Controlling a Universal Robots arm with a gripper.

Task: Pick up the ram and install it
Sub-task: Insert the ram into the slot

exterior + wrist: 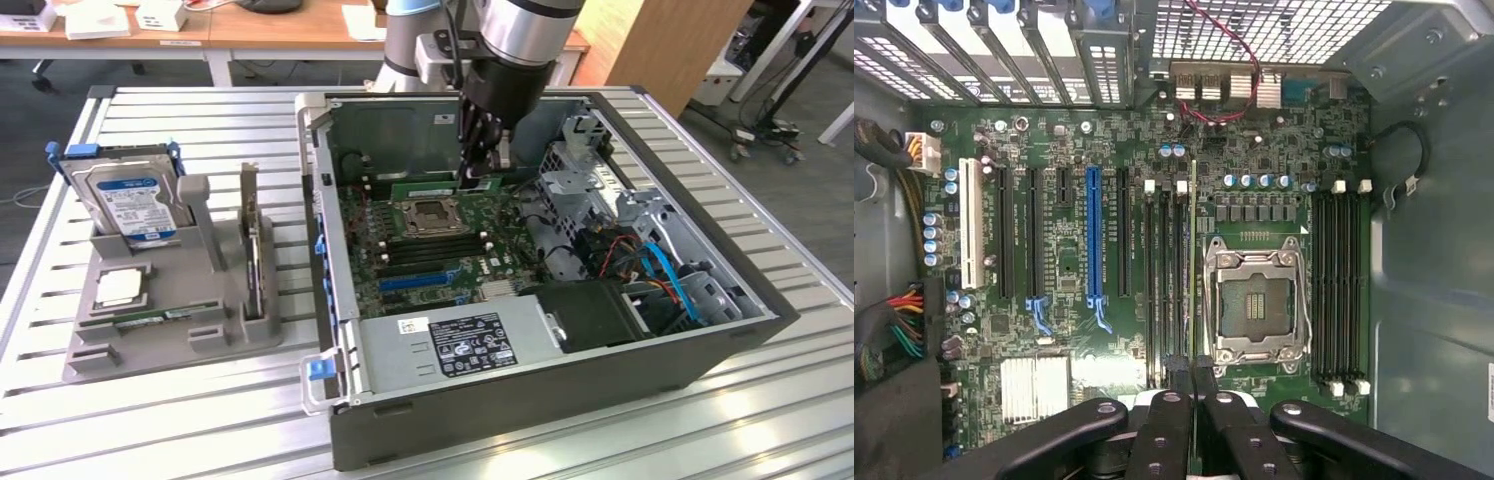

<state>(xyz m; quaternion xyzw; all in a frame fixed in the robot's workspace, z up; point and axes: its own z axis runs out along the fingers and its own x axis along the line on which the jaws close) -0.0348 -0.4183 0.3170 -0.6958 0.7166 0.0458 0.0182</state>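
Note:
My gripper (483,172) reaches down into the open computer case (350,420), shut on the ram (441,187), a thin green stick held on edge just behind the CPU socket (430,214). From the wrist camera the ram (1194,250) appears edge-on as a narrow line running away from my closed gripper (1192,378). It lies along the black memory slots (1164,280) beside the socket (1254,300). I cannot tell whether it sits in a slot or hovers above one. A second green stick (167,317) lies in the grey holder (174,340) on the exterior view's left.
The grey holder also carries a silver hard drive (127,200) with a blue-white label and a dark expansion card (250,240) standing on edge. Inside the case are the power supply (454,345), drive cage (587,180) and cables (661,270). Another bank of memory slots (1339,290) flanks the socket.

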